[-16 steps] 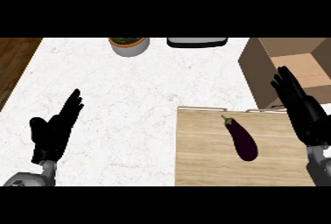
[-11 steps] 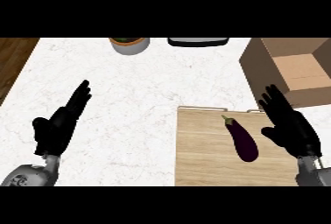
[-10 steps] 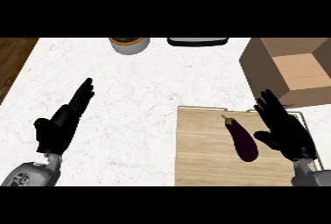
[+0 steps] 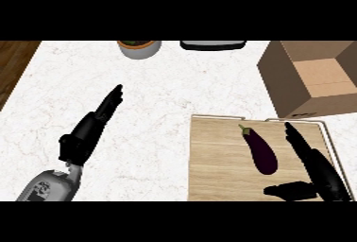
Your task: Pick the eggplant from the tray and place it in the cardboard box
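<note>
Beyond my straight-fingered right hand (image 4: pixel 315 166) beside the dark purple eggplant (image 4: pixel 259 149) stands the brown cardboard box (image 4: pixel 315 80); left hand (image 4: pixel 87 130) likewise open.

My counter (image 4: pixel 160 94) is evenly and brightly lit, the white marble close to washing out though its faint veins stay readable. I find no single lamp direction and no glare spots. Shadows are soft and short: a thin dark edge under the eggplant (image 4: pixel 259 149) on the wooden tray (image 4: pixel 216 165), and a darker inner wall in the cardboard box (image 4: pixel 314 78). My black hands, left (image 4: pixel 87 132) and right (image 4: pixel 317 172), read almost as flat silhouettes with little surface detail. Edges look slightly soft everywhere.
</note>
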